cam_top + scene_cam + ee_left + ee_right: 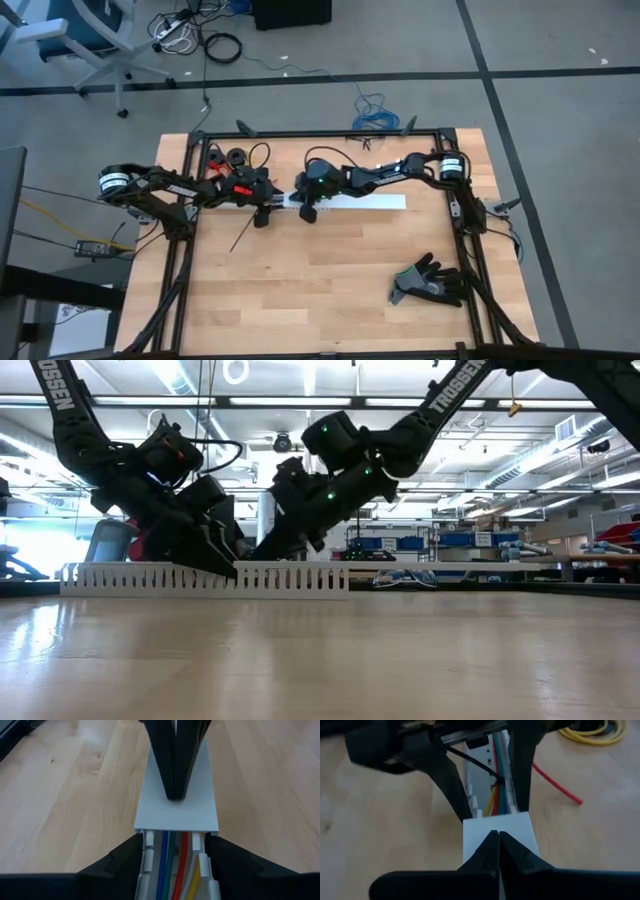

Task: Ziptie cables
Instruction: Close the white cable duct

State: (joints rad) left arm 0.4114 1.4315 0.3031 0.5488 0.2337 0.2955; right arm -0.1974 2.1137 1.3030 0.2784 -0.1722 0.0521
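Cables [172,865] lay in the open white duct [177,805], soft and limp. Left gripper [172,860] straddled the duct, fingers spread, holding nothing. Right gripper [498,836] rested shut on the duct cover. Ziptie [470,760], thin and springy, crossed the wires; best pinched near its free end.

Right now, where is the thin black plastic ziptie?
In the right wrist view, the thin black plastic ziptie crosses the open white slotted duct, reaching the coloured cables between the left gripper's fingers.

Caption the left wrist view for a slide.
Left gripper straddles the slotted duct holding coloured cables; shut right gripper presses its cover.
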